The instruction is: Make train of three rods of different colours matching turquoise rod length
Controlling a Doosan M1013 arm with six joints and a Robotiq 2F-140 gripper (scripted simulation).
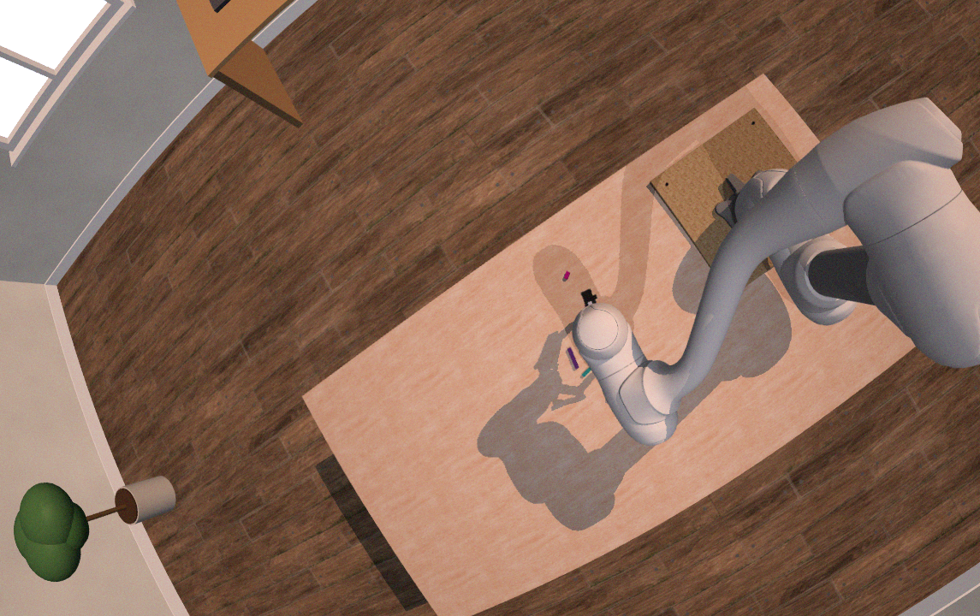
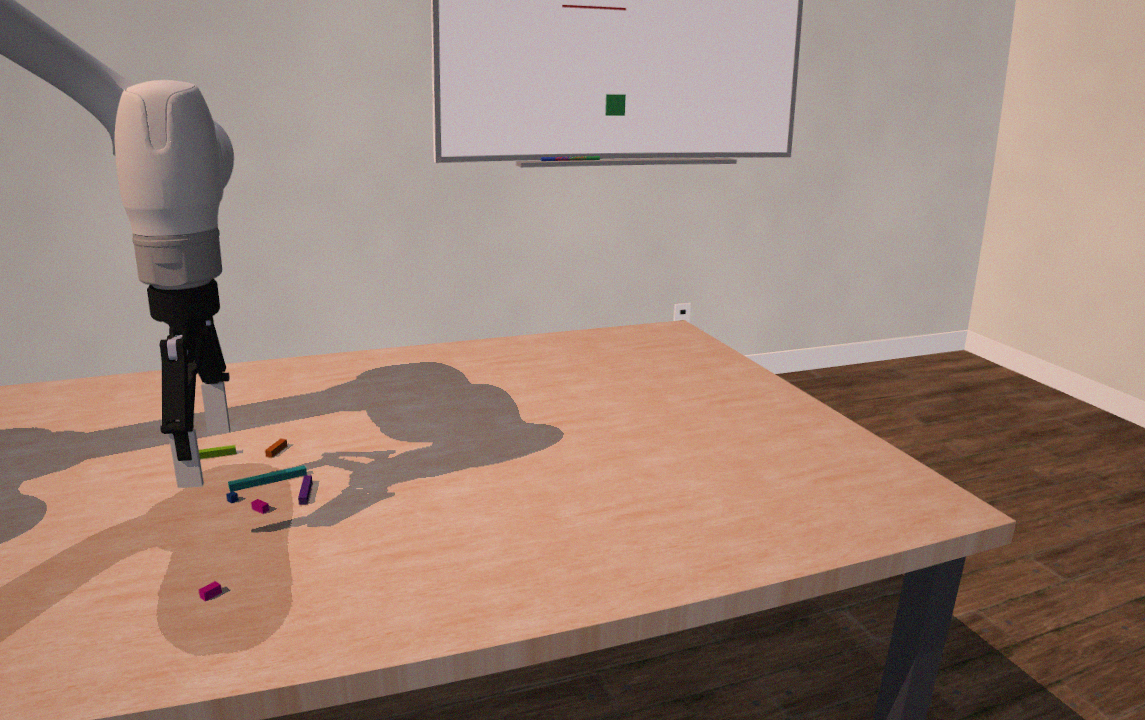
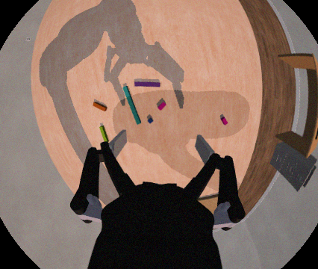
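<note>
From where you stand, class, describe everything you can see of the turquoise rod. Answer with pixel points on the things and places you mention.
The turquoise rod [image 1: 585, 373] [image 2: 267, 479] [image 3: 132, 104] is a slim, straight, square-edged bar, plain in colour and apparently rigid, its exact material unclear. It is the longest rod in view. It lies flat on the table [image 1: 401, 429] [image 2: 648, 501] [image 3: 204, 45], ungripped, between the orange [image 2: 276, 446] [image 3: 100, 106] and purple [image 1: 572, 358] [image 2: 305, 489] [image 3: 147, 84] rods.

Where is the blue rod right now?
In the wrist view, the blue rod lies just right of the turquoise rod's lower end, below the nearer magenta rod.
</note>
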